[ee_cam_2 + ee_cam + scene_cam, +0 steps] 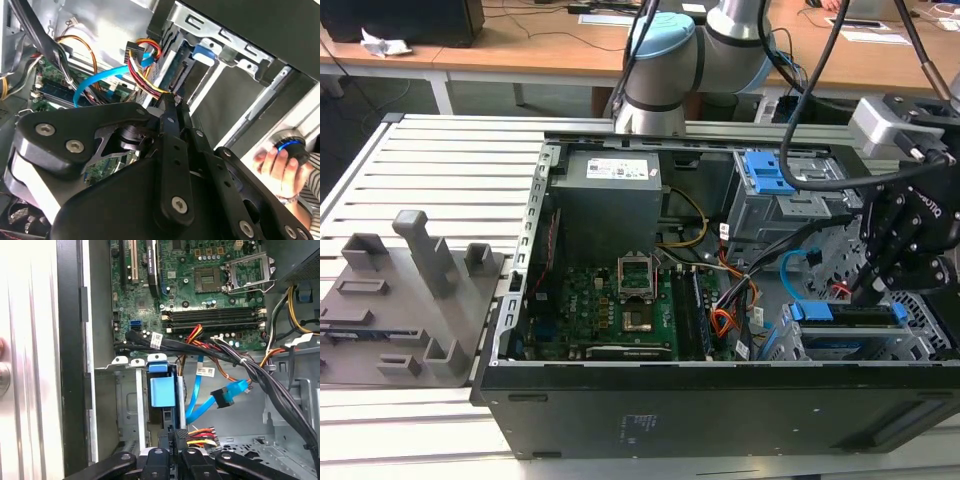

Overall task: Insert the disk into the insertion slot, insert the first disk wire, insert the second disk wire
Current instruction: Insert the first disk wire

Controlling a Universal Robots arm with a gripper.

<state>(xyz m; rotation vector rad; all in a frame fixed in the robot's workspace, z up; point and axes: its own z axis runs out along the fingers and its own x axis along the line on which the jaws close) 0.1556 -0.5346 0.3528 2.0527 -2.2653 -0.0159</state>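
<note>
The disk [845,318], silver in a bright blue carrier, sits inside the insertion slot [924,322], the low perforated cage at the exterior view's right. Its blue carrier tab [162,390] faces me in the first wrist view. My gripper [872,288] hangs just over the disk's end. In both wrist views it [169,97] [175,436] is shut on the black plug of a red, yellow and black disk wire [200,432]. A blue flat disk wire [199,405] lies loose beside it, its plug [226,396] hanging free.
A taller cage with a blue latch [765,170] stands behind the slot. The motherboard [610,300] and power supply [610,190] fill the case's left half. Black cable bundles [225,355] cross above the slot. A person's hand [274,167] rests outside the case.
</note>
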